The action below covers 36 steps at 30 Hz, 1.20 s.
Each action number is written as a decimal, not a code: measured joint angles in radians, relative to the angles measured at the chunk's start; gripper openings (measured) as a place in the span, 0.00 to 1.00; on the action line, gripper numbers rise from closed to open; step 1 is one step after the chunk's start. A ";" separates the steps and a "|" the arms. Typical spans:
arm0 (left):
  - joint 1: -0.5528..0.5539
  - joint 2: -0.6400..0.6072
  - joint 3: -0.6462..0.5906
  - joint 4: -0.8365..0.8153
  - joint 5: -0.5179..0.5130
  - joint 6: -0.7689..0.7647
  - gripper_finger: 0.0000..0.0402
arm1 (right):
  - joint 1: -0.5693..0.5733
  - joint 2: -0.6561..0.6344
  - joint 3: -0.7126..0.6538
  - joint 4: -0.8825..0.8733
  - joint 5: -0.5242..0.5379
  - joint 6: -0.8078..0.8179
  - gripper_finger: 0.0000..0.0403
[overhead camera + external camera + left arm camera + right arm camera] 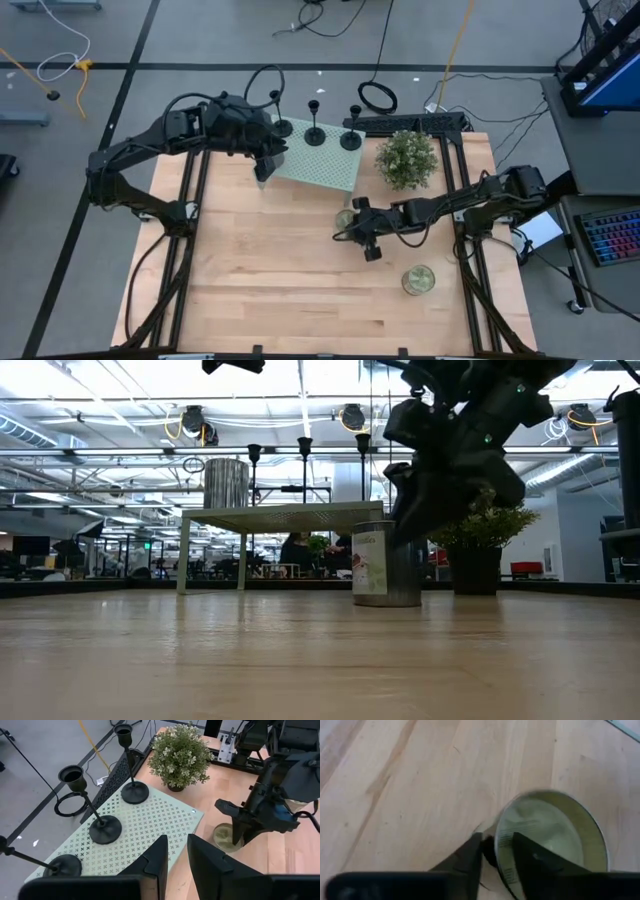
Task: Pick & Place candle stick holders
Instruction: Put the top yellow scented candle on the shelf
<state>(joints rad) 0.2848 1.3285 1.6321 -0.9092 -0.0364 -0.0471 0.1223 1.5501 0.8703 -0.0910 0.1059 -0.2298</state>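
Three black candle stick holders (283,126) (315,134) (351,139) stand upright on their round bases along the far edge of a pale green perforated platform (322,166). They also show in the left wrist view (105,827). My left gripper (265,166) hovers above the platform's near left corner, its fingers (155,862) a narrow gap apart and empty. My right gripper (367,243) is over a metal can with a paper label that stands on the table. One of its fingers is over the can's mouth and the other is outside its rim. My right gripper comes down on the can from above. Its fingers stand on either side of the can's rim (499,851) at the near side. I cannot tell whether they touch it. The can (385,565) stands upright with its bottom on the table.
A potted plant (406,158) stands right of the platform. A second metal can (418,280) stands nearer the table's front right. In the low view a ribbed pale cylinder (227,483) stands on the platform's left end. The platform rests on thin legs (184,560). Bare wood lies at the near left.
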 joint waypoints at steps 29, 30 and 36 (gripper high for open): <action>-0.124 -0.001 0.000 0.000 0.000 -0.010 0.20 | -0.083 -0.005 0.500 -0.160 0.022 0.193 0.00; -0.126 -0.001 0.000 0.000 0.000 -0.010 0.20 | -0.092 -0.005 0.528 -0.190 0.050 0.190 0.00; -0.130 -0.001 0.000 0.004 -0.001 -0.009 0.20 | -0.183 -0.007 0.614 -0.323 0.107 0.169 0.00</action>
<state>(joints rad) 0.1547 1.3273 1.6318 -0.9051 -0.0376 -0.0562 -0.0606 1.5433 1.4841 -0.4136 0.2125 -0.0607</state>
